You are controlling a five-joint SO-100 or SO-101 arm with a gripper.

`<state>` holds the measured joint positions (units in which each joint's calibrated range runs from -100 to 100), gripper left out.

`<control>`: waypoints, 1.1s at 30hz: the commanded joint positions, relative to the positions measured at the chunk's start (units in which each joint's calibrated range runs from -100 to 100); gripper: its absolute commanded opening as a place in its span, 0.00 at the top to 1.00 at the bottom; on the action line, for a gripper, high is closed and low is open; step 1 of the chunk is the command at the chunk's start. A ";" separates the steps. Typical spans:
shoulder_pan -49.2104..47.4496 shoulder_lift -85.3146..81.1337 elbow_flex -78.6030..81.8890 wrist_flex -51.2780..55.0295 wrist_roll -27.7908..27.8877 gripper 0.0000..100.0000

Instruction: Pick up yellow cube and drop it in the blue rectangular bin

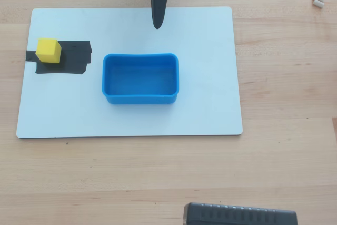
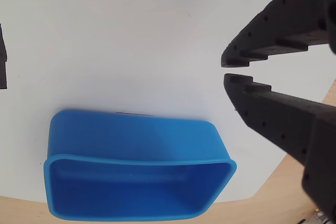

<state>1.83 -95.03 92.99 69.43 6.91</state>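
The yellow cube point(image 1: 48, 50) sits on a black tape patch point(image 1: 71, 59) at the left end of a white board point(image 1: 210, 104) in the overhead view; it is out of the wrist view. The blue rectangular bin point(image 1: 139, 98) stands empty near the board's middle, and it also shows in the wrist view point(image 2: 131, 140) at the bottom. My gripper point(image 1: 157, 23) hangs over the board's far edge, above and just right of the bin's middle, far from the cube. In the wrist view my gripper point(image 2: 231, 71) has its fingertips almost touching, with nothing between them.
The board lies on a wooden table point(image 1: 284, 146). A black ribbed object point(image 1: 239, 215) sits at the bottom edge of the overhead view. Small white scraps point(image 1: 317, 1) lie at the top right. An edge of black tape point(image 2: 2, 61) shows at the left of the wrist view.
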 commanded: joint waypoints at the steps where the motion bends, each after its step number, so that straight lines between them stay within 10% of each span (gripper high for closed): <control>1: 5.63 -1.26 -0.17 0.42 0.34 1.00; 16: 6.75 -0.61 -5.62 2.08 1.81 1.00; 33: 20.99 45.75 -48.44 9.59 10.99 1.00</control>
<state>17.39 -61.83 58.72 78.71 16.29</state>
